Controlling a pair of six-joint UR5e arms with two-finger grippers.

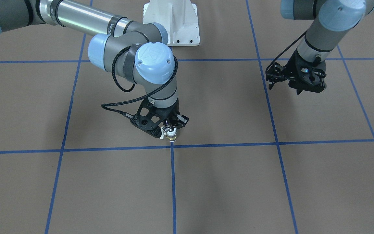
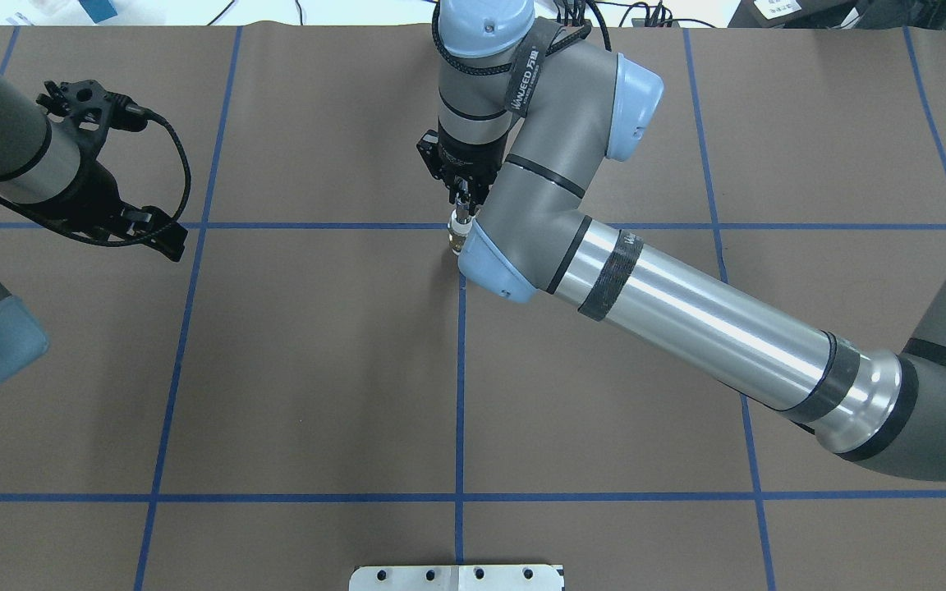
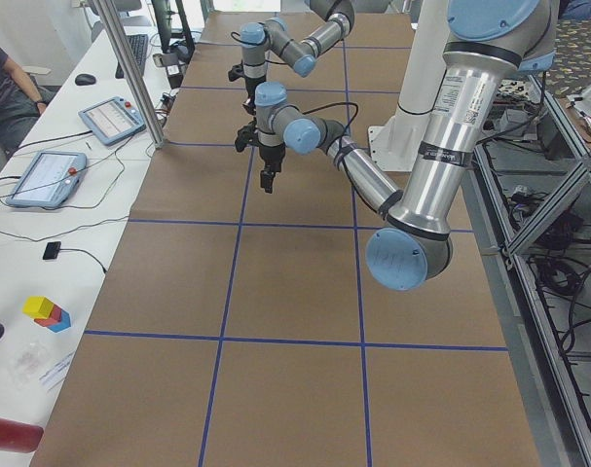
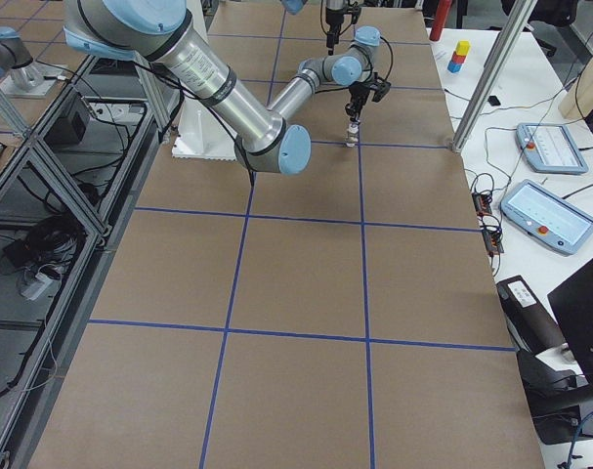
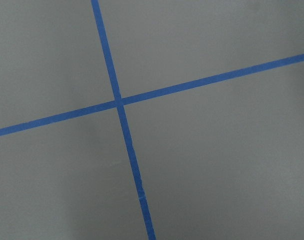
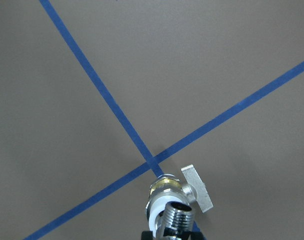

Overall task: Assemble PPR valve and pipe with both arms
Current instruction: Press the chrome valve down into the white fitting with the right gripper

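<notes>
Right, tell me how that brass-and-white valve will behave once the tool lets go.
The small brass-and-white valve looks like solid metal and plastic: probably stiff, heavy for its size. The right tool holds it on end, narrow, with a side handle off-centre, so released it may tip. Its round body could then roll until the handle catches.

We're looking over a table (image 2: 309, 386) wrapped in brown paper, blue tape lines (image 2: 460, 394) crossing it in a grid. Alongside runs a white bench (image 3: 22, 272) with tablets (image 3: 44, 178), coloured blocks (image 3: 45, 312) and cables. An aluminium post (image 3: 129, 73) rises at its edge.
</notes>
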